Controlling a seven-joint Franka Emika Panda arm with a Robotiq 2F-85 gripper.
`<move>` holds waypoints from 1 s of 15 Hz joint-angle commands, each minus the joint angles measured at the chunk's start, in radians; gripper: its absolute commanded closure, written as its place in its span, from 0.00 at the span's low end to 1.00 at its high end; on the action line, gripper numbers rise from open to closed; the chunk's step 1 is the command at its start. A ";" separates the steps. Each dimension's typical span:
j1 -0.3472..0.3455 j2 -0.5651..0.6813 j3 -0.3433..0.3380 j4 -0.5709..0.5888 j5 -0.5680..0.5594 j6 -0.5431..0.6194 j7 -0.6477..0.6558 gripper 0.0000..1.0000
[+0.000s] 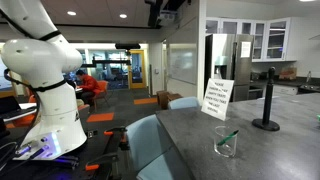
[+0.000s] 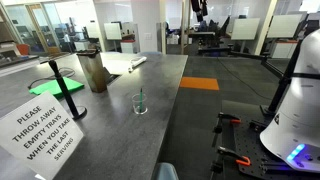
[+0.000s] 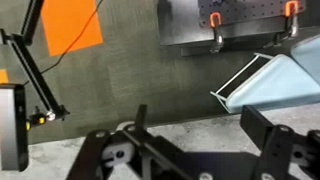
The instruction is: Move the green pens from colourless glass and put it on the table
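The colourless glass (image 1: 227, 143) stands on the grey table (image 1: 270, 150) near its front edge, with a green pen (image 1: 229, 135) leaning inside it. The glass also shows in an exterior view (image 2: 140, 104) with the green pen (image 2: 141, 98) upright in it, on the table (image 2: 110, 135). In the wrist view my gripper (image 3: 200, 140) is open and empty. It looks down on the carpet floor and a table corner, well away from the glass. Neither glass nor pen shows in the wrist view.
A white paper sign (image 1: 216, 98) (image 2: 40, 128) stands near the glass. A black post with a round base (image 1: 267, 105) stands further along the table. A brown container (image 2: 93, 70) and a green sheet (image 2: 62, 87) lie behind the glass. Light-blue chairs (image 1: 150, 140) stand at the table edge.
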 commanded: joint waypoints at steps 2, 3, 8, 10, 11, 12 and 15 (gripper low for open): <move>0.017 0.000 -0.014 0.004 -0.004 -0.005 0.004 0.00; 0.017 0.000 -0.014 0.004 -0.004 -0.005 0.004 0.00; 0.017 0.000 -0.014 0.004 -0.004 -0.005 0.004 0.00; 0.017 0.000 -0.014 0.004 -0.004 -0.005 0.004 0.00; 0.017 0.000 -0.014 0.004 -0.004 -0.005 0.004 0.00; 0.017 0.000 -0.014 0.004 -0.004 -0.005 0.004 0.00; 0.017 0.012 -0.011 0.012 0.009 -0.002 0.030 0.00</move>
